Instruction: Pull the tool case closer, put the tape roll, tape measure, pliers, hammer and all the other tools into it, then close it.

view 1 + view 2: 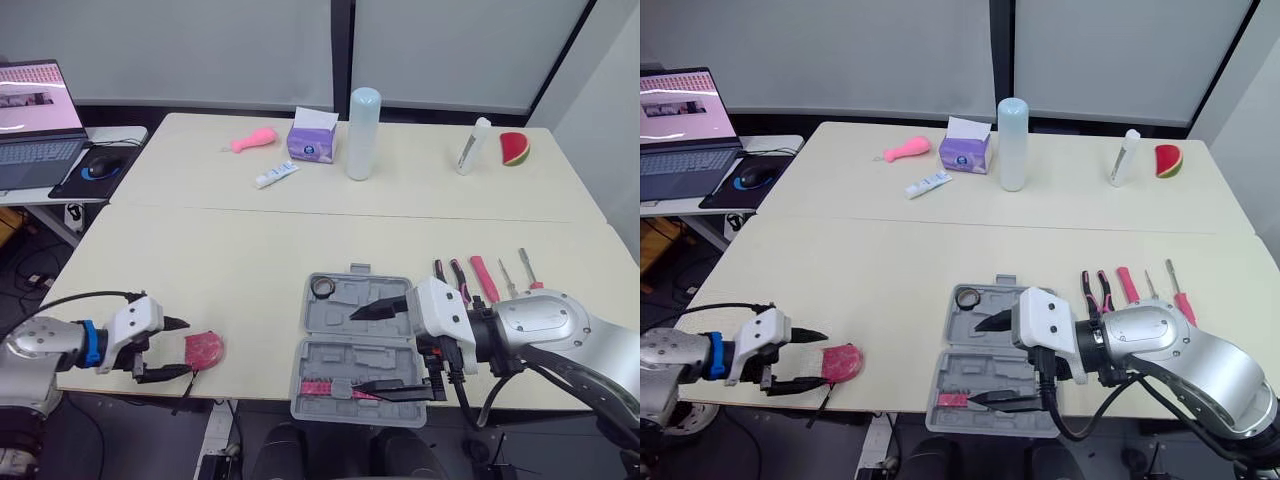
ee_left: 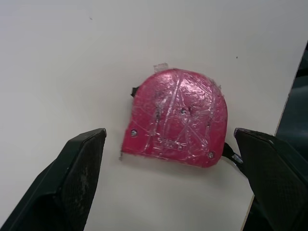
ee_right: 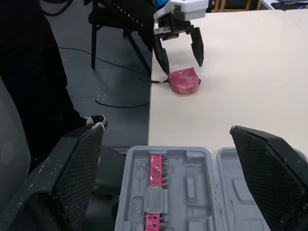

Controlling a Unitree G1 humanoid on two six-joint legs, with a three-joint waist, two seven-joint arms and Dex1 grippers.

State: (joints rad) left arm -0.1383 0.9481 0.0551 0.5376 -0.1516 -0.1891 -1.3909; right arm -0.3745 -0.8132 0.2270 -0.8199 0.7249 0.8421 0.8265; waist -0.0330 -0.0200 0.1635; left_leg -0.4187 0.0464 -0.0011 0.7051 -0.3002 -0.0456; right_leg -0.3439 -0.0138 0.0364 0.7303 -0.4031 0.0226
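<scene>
The grey tool case [image 1: 345, 368] lies open near the table's front edge, with the tape roll [image 1: 322, 287] in one corner and a pink bit strip [image 3: 155, 173] in its near half. My right gripper [image 1: 358, 350] hovers open over the case, holding nothing. The pink tape measure [image 1: 204, 349] lies at the front left edge of the table. My left gripper [image 1: 172, 349] is open at table height, its fingers [image 2: 82, 163] on either side of the tape measure [image 2: 178, 118] and clear of it. Pliers [image 1: 460, 280], a pink-handled tool [image 1: 484, 278] and two screwdrivers [image 1: 528, 268] lie right of the case.
On the far table stand a tall white bottle [image 1: 363, 133], a tissue box [image 1: 312, 137], a pink toy [image 1: 254, 141], a tube [image 1: 276, 175], a slim bottle [image 1: 473, 146] and a watermelon slice [image 1: 514, 148]. A laptop [image 1: 35, 120] sits on a side desk at the left.
</scene>
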